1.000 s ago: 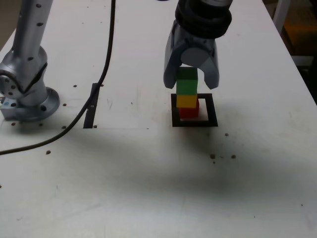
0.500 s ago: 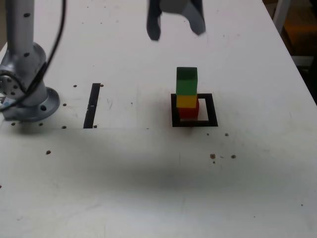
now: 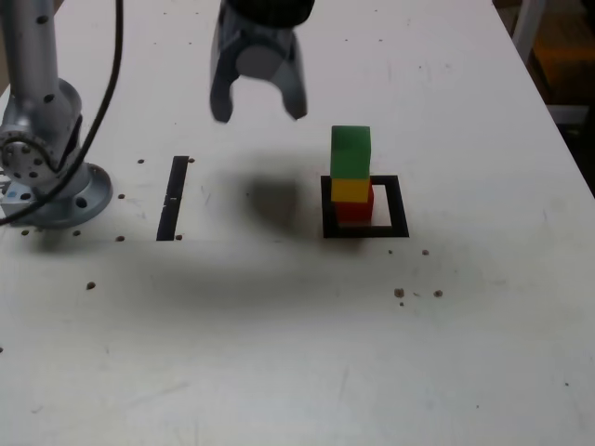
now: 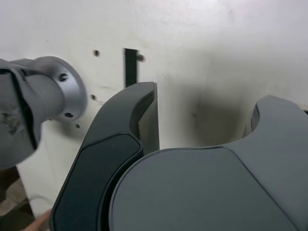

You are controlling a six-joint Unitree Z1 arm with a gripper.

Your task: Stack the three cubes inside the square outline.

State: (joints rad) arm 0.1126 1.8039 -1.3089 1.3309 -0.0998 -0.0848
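Hand (image 3: 258,104) spread, jaws apart with nothing between them; hangs above the bench (image 3: 279,353), its shadow on the white surface below. It sits to the exterior view's left of the stack and well apart from it, touching nothing. Wrist view agrees: both dark jaws stand wide, only bare bench and shadow in the gap between them.

Stack: red cube (image 3: 354,208) at the bottom, yellow cube (image 3: 350,190) on it, green cube (image 3: 350,151) on top. All three upright in one column, edges roughly in line; the green looks very slightly offset from the yellow, hard to say from this angle. The red cube's base lies within the square outline (image 3: 400,205), toward its left side in the exterior view, with white centre showing on the right.

Further out: straight black tape strip (image 3: 173,197) lies to the exterior view's left of the hand's shadow, also seen in the wrist view (image 4: 130,66). Arm base (image 3: 46,177) stands at the far left of the exterior view, with a black cable (image 3: 110,84) hanging by it. Small dark specks scattered over the bench.

Judgement: stacking looks complete, three cubes up and inside the outline. Step in hand is the retreat. Next move calls only for keeping the hand clear of the column, since a brush against the green cube would likely topple it
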